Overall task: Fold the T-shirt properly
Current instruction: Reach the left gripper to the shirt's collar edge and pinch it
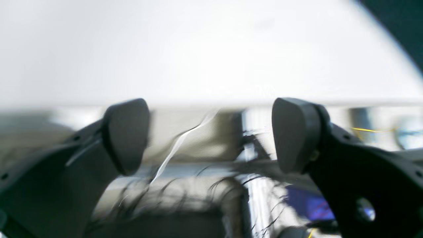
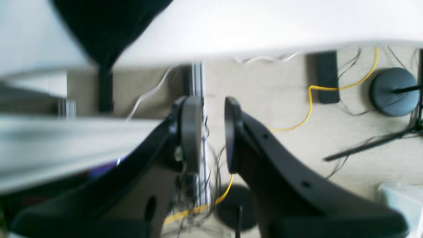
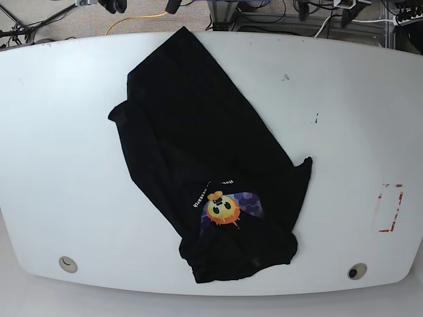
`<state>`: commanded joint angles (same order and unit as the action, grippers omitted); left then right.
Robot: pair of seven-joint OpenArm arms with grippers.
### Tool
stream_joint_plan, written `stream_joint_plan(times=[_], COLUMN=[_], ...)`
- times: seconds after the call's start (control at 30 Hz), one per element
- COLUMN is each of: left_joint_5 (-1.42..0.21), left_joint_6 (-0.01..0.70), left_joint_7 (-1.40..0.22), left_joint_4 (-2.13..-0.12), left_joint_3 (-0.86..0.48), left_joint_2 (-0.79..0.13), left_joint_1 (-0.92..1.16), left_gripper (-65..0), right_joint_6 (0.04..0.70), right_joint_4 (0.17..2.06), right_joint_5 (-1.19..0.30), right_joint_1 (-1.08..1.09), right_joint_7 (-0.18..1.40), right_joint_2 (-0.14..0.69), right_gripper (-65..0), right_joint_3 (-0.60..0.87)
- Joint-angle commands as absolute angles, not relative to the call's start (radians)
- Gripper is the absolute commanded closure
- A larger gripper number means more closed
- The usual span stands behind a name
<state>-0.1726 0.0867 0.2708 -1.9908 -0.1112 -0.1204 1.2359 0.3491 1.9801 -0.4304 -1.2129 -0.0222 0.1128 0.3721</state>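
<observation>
Cloth lay in a long diagonal band across the white table (image 3: 344,112): the T-shirt (image 3: 192,139), black, ran from about 11 o'clock at the far edge down to about 6 o'clock near the front edge. It looked partly doubled over already, with a short flap jutting toward 3 o'clock and a bunched, rumpled hem at the near end. The print, an orange-yellow sun face (image 3: 221,209) on a purple patch with white lettering beside it, faced up close to that near end.

Trouble from here, as I judge it, would come from that bunched lower edge: a grasp there could catch only one layer, or several, and drag the band askew instead of turning it cleanly. The far tip lay at the table's rim and might slip over if pulled.

Only the gripper tips of both arms showed in the base view, at its top edge. In its own wrist view the left gripper (image 1: 211,135) had its fingers (image 1: 127,134) spread wide with nothing between them, looking past the table edge at blurred floor and cables. The right gripper (image 2: 213,132) had its fingers (image 2: 191,132) close together but with a narrow gap, holding nothing; a dark corner of the shirt showed toward 11 o'clock above them.
</observation>
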Motion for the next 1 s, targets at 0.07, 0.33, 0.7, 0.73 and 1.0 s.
stream_joint_plan(times=[0.07, 0.33, 0.7, 0.73, 1.0], left_joint_5=[-0.234, -0.499, -0.591, -0.591, -0.621], left_joint_6=[0.087, 0.082, 0.076, 0.062, -0.081], left_joint_7=[0.269, -0.002, -0.283, -0.308, -0.519], left_joint_4=[-1.991, -1.992, -1.986, -1.983, -1.966], left_joint_3=[-0.071, 0.082, 0.205, 0.222, 0.275], left_joint_2=[-0.166, -0.285, -0.278, -0.266, -0.188], left_joint_1=[1.21, 1.024, 0.766, 0.73, 0.53], left_gripper=[-54.9, -54.7, -51.4, -51.4, -51.4], right_joint_6=[0.349, 0.349, 0.349, 0.349, 0.349], right_joint_4=[1.988, 1.994, 1.992, 1.992, 1.994], right_joint_5=[-0.464, -0.483, -0.481, -0.479, -0.479], right_joint_1=[-1.193, -1.125, -1.07, -1.061, -1.049], right_joint_7=[-0.019, -0.018, -0.018, -0.018, -0.018], right_joint_2=[0.111, 0.11, 0.114, 0.114, 0.114], right_gripper=[-11.6, -11.6, -11.6, -11.6, -11.6], right_joint_3=[0.398, 0.421, 0.414, 0.414, 0.414])
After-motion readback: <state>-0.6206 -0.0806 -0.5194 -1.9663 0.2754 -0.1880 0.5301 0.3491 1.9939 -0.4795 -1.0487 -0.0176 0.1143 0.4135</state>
